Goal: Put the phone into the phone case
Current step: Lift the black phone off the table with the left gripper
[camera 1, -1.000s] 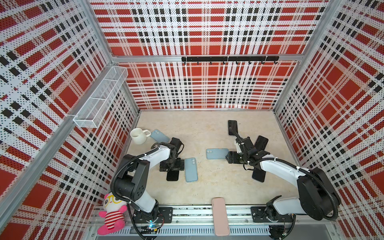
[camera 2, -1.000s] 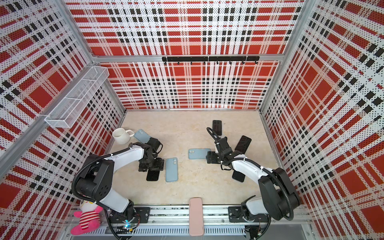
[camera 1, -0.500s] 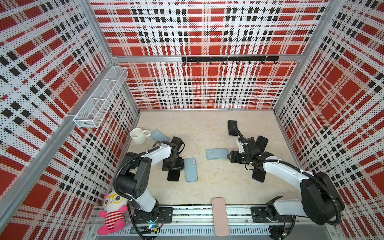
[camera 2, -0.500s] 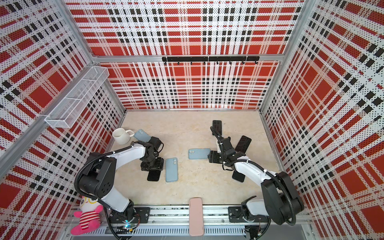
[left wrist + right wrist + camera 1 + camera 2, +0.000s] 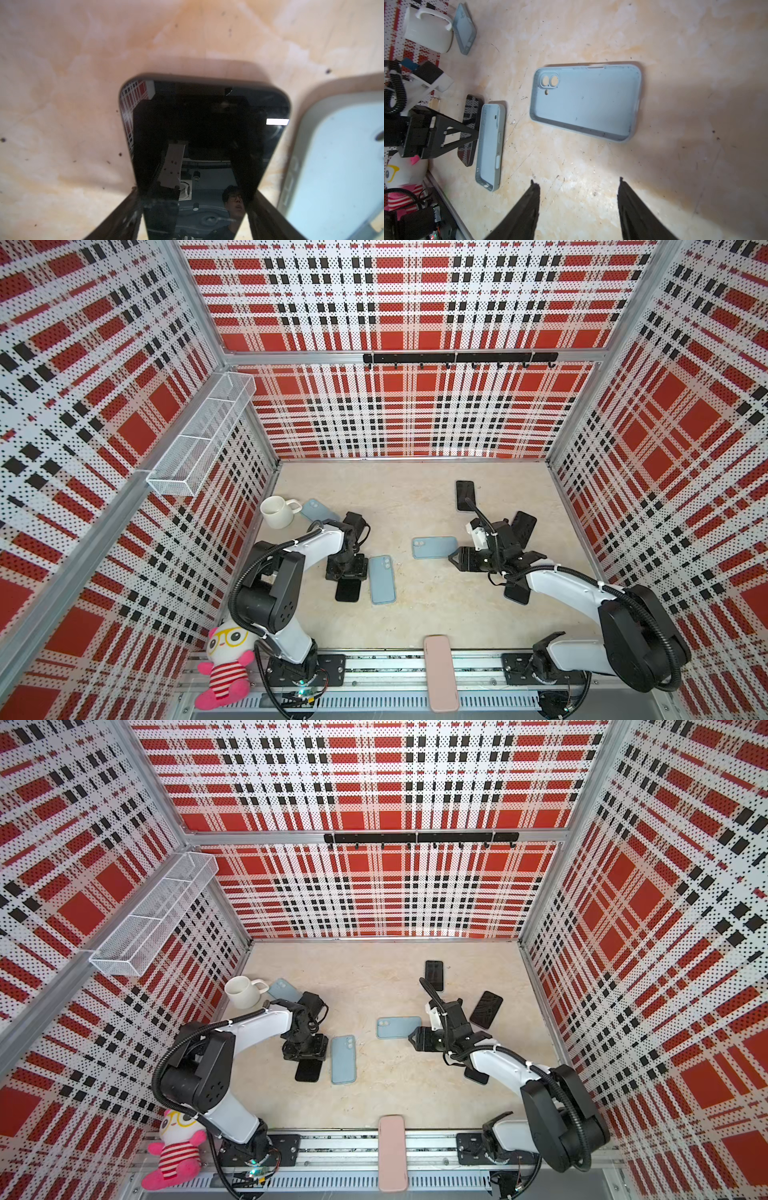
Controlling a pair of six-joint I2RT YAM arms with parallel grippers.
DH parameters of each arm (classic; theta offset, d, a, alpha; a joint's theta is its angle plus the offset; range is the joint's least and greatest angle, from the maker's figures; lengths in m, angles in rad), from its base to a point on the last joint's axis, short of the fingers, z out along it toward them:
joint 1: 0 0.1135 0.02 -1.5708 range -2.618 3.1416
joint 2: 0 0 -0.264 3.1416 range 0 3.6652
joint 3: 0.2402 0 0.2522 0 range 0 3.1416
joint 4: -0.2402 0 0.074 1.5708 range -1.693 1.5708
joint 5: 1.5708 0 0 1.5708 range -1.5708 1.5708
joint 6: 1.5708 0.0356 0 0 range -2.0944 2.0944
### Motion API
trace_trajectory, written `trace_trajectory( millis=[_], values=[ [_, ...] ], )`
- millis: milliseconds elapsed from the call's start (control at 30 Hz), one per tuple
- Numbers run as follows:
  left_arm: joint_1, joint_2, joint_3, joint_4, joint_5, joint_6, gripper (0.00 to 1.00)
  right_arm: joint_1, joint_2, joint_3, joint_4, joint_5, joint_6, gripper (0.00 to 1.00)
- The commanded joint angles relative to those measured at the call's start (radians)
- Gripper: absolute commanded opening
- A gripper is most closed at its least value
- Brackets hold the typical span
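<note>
My left gripper (image 5: 194, 193) pinches the phone (image 5: 205, 124) by its edges, flat on the table (image 5: 62, 83) beside the case (image 5: 336, 166). Slick sides, so it could slip when lifted. My right gripper (image 5: 578, 182) gapes, empty.

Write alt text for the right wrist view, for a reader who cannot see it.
The open right gripper points at an empty light-blue phone case on the table; beyond are a second case, a black phone and a white mug.
</note>
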Motion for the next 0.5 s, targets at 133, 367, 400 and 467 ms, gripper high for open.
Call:
trace_trajectory(
  millis=[133,367,400,467],
  values=[
    [0.076,0.021,0.044,0.031,0.065,0.045,0.73,0.021,0.02,-0.01,0.168,-0.098,0.07,0.59],
    [0.089,0.118,0.175,0.044,0.079,0.057,0.73,0.028,0.043,0.021,0.135,-0.102,0.046,0.59],
    [0.09,0.136,0.198,0.042,0.078,0.057,0.73,0.028,0.041,0.024,0.131,-0.101,0.043,0.59],
    [0.089,0.181,0.259,0.032,0.068,0.062,0.73,0.028,0.037,0.026,0.121,-0.096,0.039,0.59]
  ],
)
